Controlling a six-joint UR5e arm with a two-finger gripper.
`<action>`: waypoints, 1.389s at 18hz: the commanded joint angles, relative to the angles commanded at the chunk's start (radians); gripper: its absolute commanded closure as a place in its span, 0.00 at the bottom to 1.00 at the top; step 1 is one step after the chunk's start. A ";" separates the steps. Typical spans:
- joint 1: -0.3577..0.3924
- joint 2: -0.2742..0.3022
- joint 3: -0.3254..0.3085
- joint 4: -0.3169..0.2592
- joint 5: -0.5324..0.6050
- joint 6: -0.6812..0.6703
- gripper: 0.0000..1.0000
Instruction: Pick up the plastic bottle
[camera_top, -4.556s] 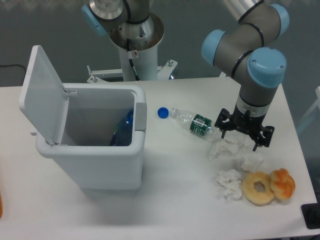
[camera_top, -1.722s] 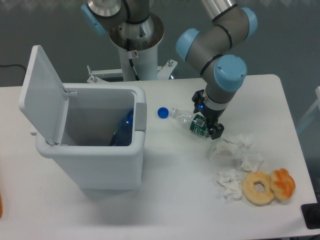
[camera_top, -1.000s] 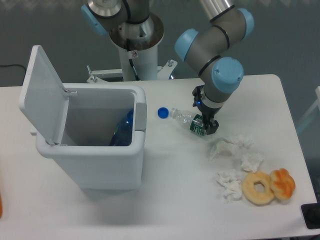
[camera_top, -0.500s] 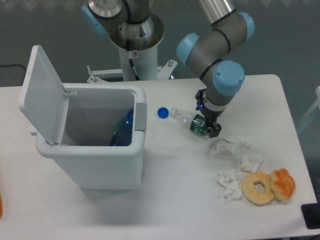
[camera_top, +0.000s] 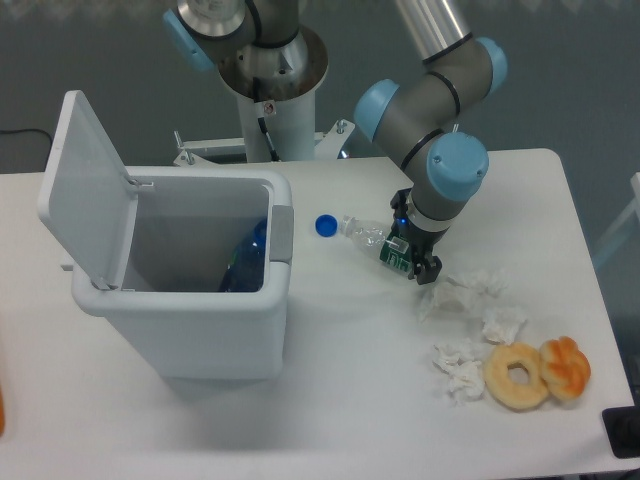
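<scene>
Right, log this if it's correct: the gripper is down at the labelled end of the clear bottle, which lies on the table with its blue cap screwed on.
Not quite. In the camera view the plastic bottle is capless; the blue cap lies loose on the table just beyond its neck. The gripper is indeed at the labelled end.

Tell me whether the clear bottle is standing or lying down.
Lying down: the plastic bottle rests on its side on the table, neck toward the blue cap.

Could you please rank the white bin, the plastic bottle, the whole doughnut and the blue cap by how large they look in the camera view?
1. white bin
2. plastic bottle, partly hidden by the gripper
3. whole doughnut, not far behind the bottle
4. blue cap
</scene>
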 joint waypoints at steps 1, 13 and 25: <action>0.000 -0.003 -0.002 0.000 0.006 -0.002 0.00; 0.000 -0.018 -0.025 0.044 0.005 -0.025 0.08; 0.005 -0.005 0.053 0.029 0.012 -0.052 0.39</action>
